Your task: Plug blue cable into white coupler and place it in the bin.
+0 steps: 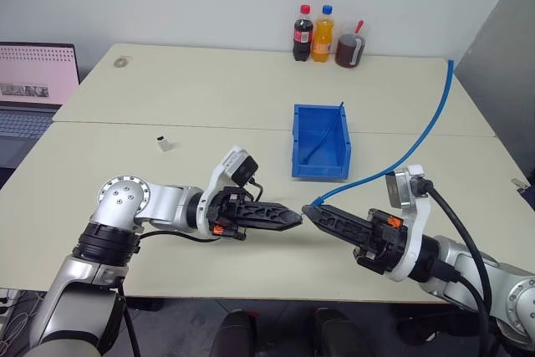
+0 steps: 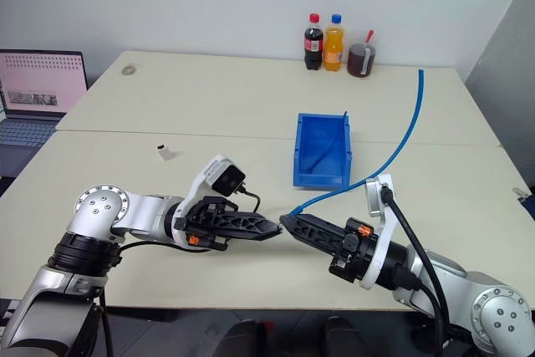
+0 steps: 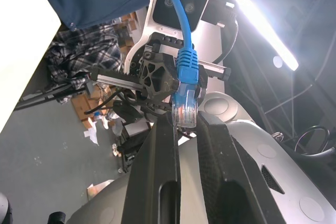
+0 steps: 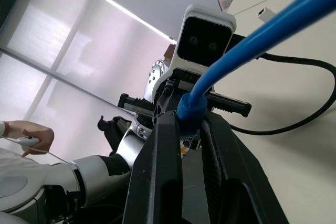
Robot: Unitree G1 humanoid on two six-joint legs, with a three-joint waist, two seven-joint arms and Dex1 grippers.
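Both arms level, tip to tip: right gripper [image 1: 313,211] apparently clamps the blue cable [image 1: 414,150]'s clear plug; left gripper [image 1: 294,220] clenched, seemingly on the plug's tip.

Probably an office, pale tables [image 1: 209,81], laptop [image 1: 33,81]

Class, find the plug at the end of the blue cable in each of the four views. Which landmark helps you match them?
Left eye view: blue cable plug, low middle, nearer than the bin.
Right eye view: same spot.
Left wrist view: mid-picture, clear tip.
Right wrist view: mid-picture, blue boot.
Landmark: white coupler on the table, seen in both eye views and the right wrist view.
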